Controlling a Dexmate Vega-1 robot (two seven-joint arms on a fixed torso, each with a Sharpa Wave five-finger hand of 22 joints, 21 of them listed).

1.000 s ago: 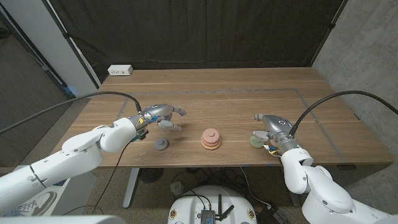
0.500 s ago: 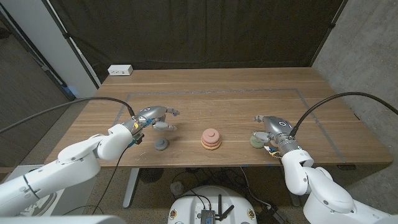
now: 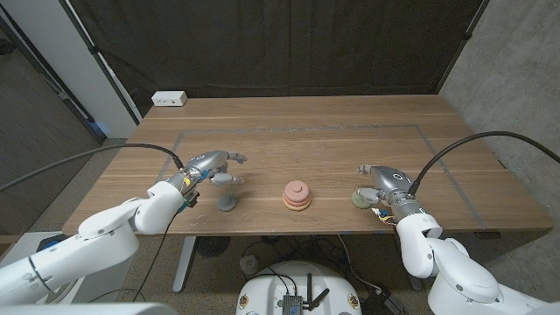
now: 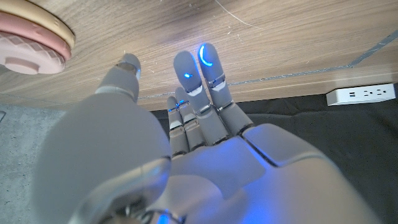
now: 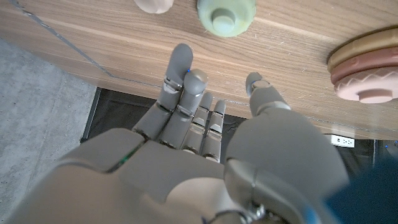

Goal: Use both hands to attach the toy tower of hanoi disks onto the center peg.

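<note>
Stack of pink/tan disks [image 3: 297,195] seen seated on the center peg, near the front edge of the table [image 3: 315,131], roughly mid-width. Two loose pieces noted: grey disk [image 3: 227,203] to the robot's left of the stack, near front edge; pale green disk [image 3: 360,199] to the robot's right of it, also near front edge. In right wrist view a further pale piece [image 5: 153,5] is cut off at frame edge beside the green disk; identity not determinable.

L hand [image 3: 213,164] held above the table, just behind the grey disk, fingers spread, nothing gripped. In left wrist view its fingers [image 4: 198,74] are extended, empty, w/ stack at frame corner.

R hand [image 3: 382,182] placed just beside the green disk, on its far-from-stack side; fingers [image 5: 180,78] partly extended, nothing held. Contact w/ the disk cannot be determined from head view.

Judged: neither loose disk picked up yet; approx. 2 disks remaining.

Risks:
- Disks low and round → pinch may slip, disk could be pushed toward front edge and dropped off.
- Both hands converging on the peg at once → collision poss.
- Order matters: larger disk put on last would sit wrong.
- Stack base looks unfixed; off-axis pressing could shove or tip it.

White power strip [image 3: 169,99] at back left corner, irrelevant.
</note>
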